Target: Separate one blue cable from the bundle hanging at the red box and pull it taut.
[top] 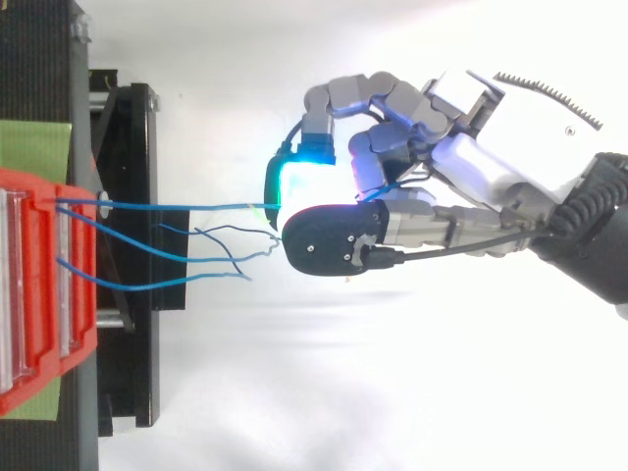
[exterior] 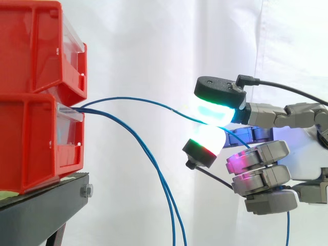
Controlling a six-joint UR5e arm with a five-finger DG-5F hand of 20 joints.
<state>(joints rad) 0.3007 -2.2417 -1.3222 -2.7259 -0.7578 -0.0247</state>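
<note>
- Blue cable (exterior: 143, 101) is split off from the other cables (exterior: 165, 190), which droop below the red box (exterior: 36, 143).
- It runs from the box across to the hand (exterior: 259, 177), which pinches it between two glowing pads (exterior: 212, 110).
- It bows slightly in the side view, so the pull to taut looks unfinished.

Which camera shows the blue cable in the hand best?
The side view: the blue cable arcs from the red box to between two glowing pads of the hand, apart from the hanging cables. The top view shows its run from above, but a fingertip covers the pinch.
</note>
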